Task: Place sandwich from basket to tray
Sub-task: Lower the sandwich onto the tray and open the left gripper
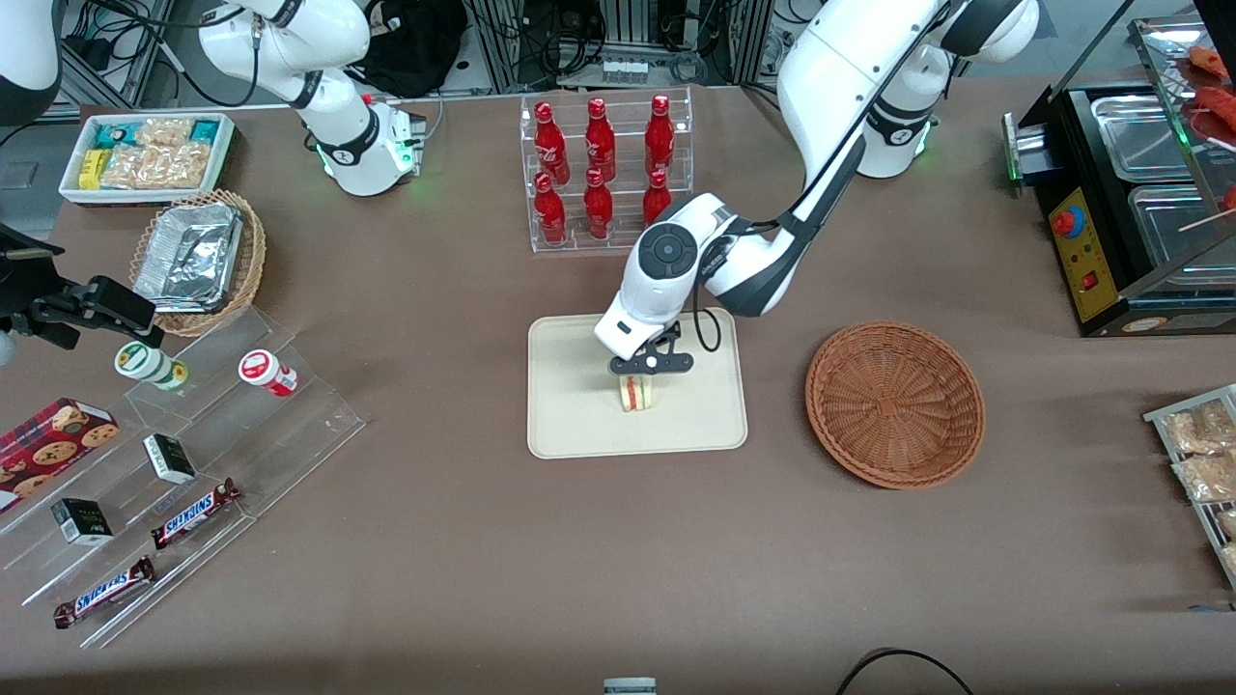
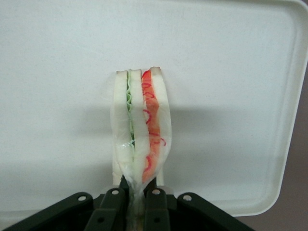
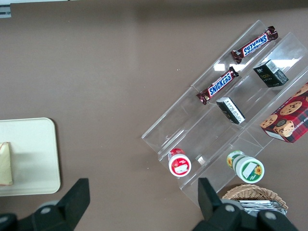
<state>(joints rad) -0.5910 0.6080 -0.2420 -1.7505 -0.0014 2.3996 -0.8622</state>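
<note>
- gripper over the middle of the tray; fingers pinched tight on one end of the sandwich, gathered clear wrapper squeezed between them
- sandwich upright, over the tray or on it; contact not clear
- wicker basket empty, well apart toward the working arm's end
- transfer looks nearly done; left: let go, lift clear

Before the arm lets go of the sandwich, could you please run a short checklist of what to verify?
1. gripper shut on the sandwich: ok.
2. Sandwich over the tray, inside its rim: ok.
3. Sandwich resting on the tray surface: cannot tell.
4. basket holds nothing more: ok.
5. Sandwich upright, filling edge showing: ok.
</note>
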